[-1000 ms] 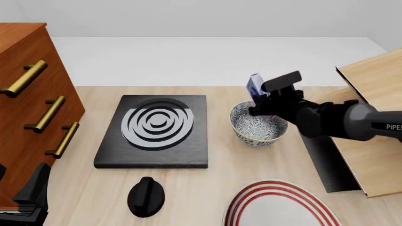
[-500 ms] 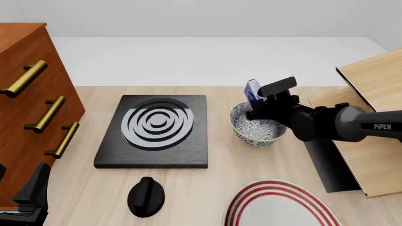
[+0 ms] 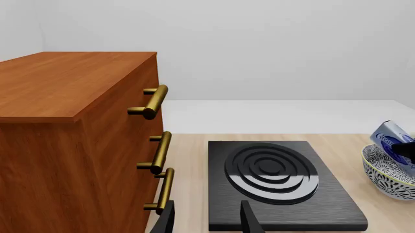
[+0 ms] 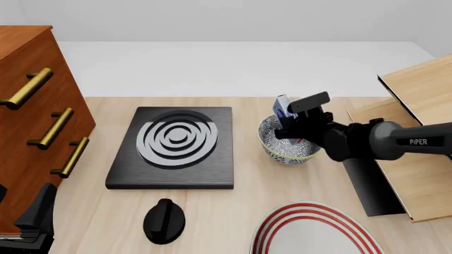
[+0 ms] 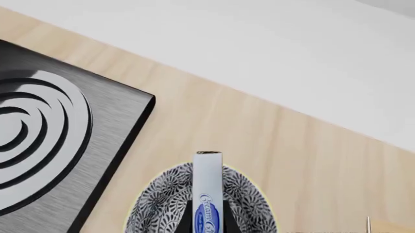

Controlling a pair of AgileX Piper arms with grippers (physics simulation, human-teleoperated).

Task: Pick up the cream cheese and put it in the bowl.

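Note:
The cream cheese [image 4: 282, 106] is a pale grey-blue box standing on edge, its lower part down inside the speckled bowl [image 4: 285, 150]. My right gripper [image 4: 290, 128] is shut on the box over the bowl. In the right wrist view the box [image 5: 209, 191] stands edge-on in front of the bowl [image 5: 159, 201]; the fingers show at the bottom edge. The left wrist view shows the box [image 3: 388, 137] sticking out of the bowl [image 3: 386, 172] at the far right. My left gripper [image 3: 207, 221] is open and empty, low by the cabinet [image 4: 32, 222].
A black burner plate [image 4: 177, 145] lies left of the bowl. A black knob [image 4: 164, 219] and a white plate with red rings [image 4: 310, 233] sit near the front edge. A wooden cabinet with brass handles [image 4: 28, 106] stands left; a wooden box [image 4: 416, 132] stands right.
My right gripper has come down with the cream cheese, from above the bowl's far rim to lower into the bowl. The left arm has not moved.

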